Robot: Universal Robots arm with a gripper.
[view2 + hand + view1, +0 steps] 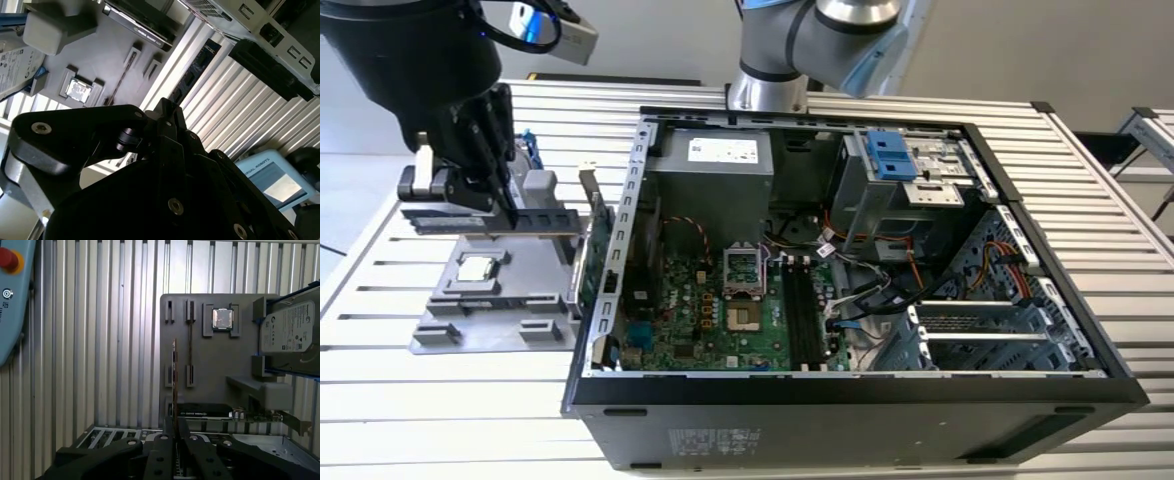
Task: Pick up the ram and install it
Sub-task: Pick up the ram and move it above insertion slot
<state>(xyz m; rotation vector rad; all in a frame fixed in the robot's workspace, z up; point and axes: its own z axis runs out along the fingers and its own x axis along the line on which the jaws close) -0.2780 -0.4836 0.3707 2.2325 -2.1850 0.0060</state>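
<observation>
Black claw, gold-edged ram, grey tray, silver ribbed table.

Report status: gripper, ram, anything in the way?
Gripper shut on the ram. Ram held above the grey tray, away from the motherboard. Hard drive and graphics card on the tray, apart from it.

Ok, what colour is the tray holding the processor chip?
Grey. The tray shows best in the first wrist view.
</observation>
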